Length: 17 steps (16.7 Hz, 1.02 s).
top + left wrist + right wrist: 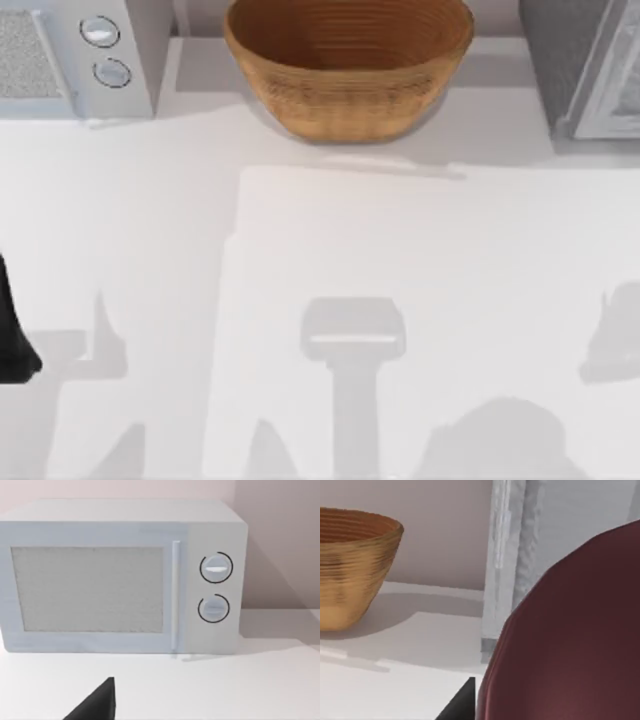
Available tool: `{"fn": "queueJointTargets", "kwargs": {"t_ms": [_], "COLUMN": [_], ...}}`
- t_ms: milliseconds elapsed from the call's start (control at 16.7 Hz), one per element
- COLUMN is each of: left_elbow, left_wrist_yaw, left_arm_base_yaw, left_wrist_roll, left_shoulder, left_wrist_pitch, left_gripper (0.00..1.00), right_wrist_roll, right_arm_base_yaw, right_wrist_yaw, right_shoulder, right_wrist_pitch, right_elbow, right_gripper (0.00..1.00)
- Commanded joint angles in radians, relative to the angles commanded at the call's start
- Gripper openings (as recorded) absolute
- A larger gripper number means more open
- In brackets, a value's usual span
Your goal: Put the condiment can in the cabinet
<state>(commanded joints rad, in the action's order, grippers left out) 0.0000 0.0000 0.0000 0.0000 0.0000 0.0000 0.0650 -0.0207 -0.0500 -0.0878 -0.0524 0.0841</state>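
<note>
The woven basket (348,65) at the back centre of the table (330,300) serves as the landmark.

Well to the left of the basket and nearer the front, a dark piece of the left arm (14,335) juts in at the table's left edge. Its wrist camera faces the white appliance with two round knobs (120,577), which stands at the back, left of the basket. One dark fingertip (97,704) pokes into that view; whether the left gripper is wide or narrow cannot be told.

In the right wrist view, the dark maroon lid of the condiment can (570,640) sits very close to the lens, beside a dark fingertip (462,702) of the right gripper. The can seems to be carried at that gripper, though the grip itself is hidden, so the fingers' state cannot be told. Beyond the can, the basket (352,565) stands off to one side, and the cabinet (512,555) rises just behind the lid.

From above, the grey cabinet (590,65) occupies the back corner to the right of the basket.
</note>
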Motion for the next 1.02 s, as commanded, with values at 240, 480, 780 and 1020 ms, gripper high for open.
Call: {"fn": "queueJointTargets", "kwargs": {"t_ms": [240,480,780,1020], "left_elbow": [0.0,0.0,0.0,0.0], "left_wrist_yaw": [0.0,0.0,0.0,0.0], "left_arm_base_yaw": [0.0,0.0,0.0,0.0], "left_wrist_roll": [0.0,0.0,0.0,0.0], "left_shoulder": [0.0,0.0,0.0,0.0], "left_wrist_pitch": [0.0,0.0,0.0,0.0], "left_gripper": [1.0,1.0,1.0,1.0], "right_wrist_roll": [-0.065,-0.065,-0.069,-0.075], "right_arm_base_yaw": [0.021,0.017,-0.006,-0.039], "right_wrist_yaw": [0.05,0.048,0.051,0.079], "right_shoulder": [0.088,0.083,-0.01,-0.22], "right_wrist_pitch": [0.052,0.05,0.013,-0.069], "right_elbow": [-0.084,-0.084,0.021,0.291], "right_gripper": [0.0,0.0,0.0,0.0]}}
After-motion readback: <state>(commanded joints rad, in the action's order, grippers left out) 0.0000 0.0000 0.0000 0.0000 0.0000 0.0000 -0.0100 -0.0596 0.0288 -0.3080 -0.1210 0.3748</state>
